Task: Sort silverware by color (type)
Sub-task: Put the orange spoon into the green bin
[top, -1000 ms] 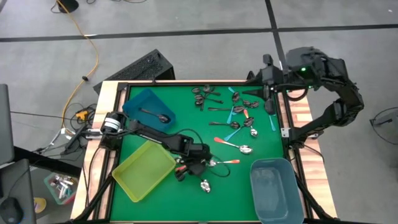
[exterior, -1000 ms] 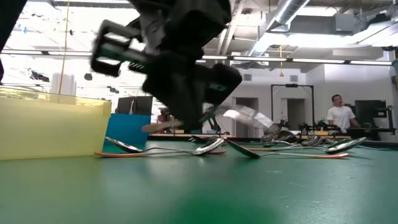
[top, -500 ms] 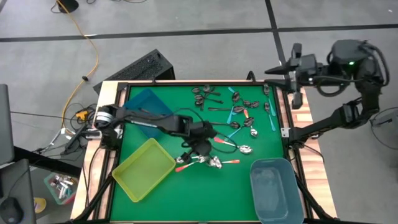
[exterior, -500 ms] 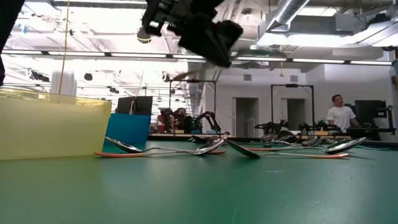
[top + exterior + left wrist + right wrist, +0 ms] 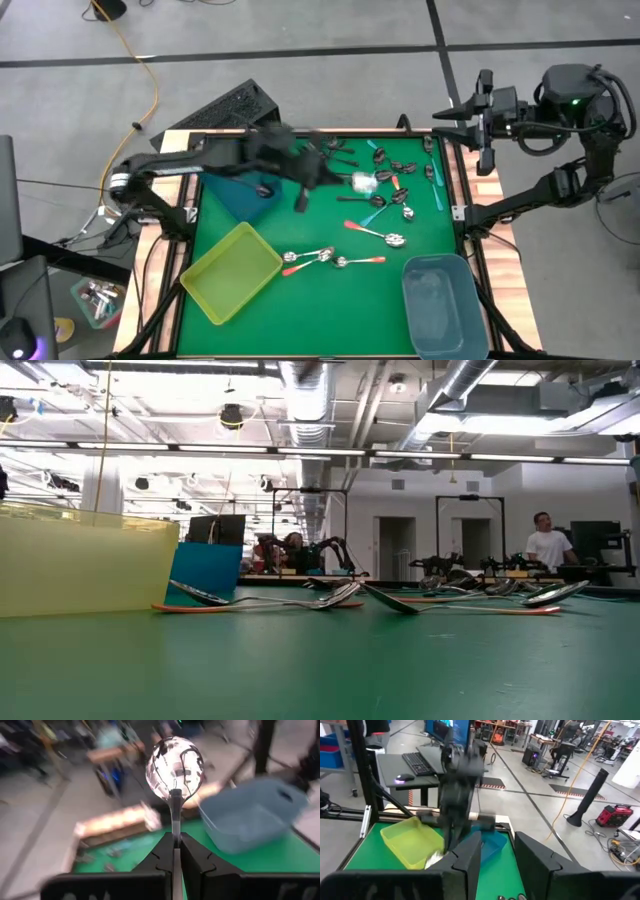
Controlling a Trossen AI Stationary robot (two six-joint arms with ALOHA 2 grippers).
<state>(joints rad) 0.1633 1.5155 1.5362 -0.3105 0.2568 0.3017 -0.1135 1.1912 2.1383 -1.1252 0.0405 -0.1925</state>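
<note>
While airborne, one silver spoon [image 5: 174, 767].

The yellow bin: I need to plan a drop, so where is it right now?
In the high view the yellow bin sits empty at the table's near-left corner, beside two orange-handled spoons.

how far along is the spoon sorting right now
Early days. Done: one spoon in the blue bin; the yellow bin and grey bin look empty. In hand: the left gripper is shut on a spoon, carried above the mat. The right gripper waits off the table's edge. Left: the spoon cluster and the orange-handled spoons.
</note>
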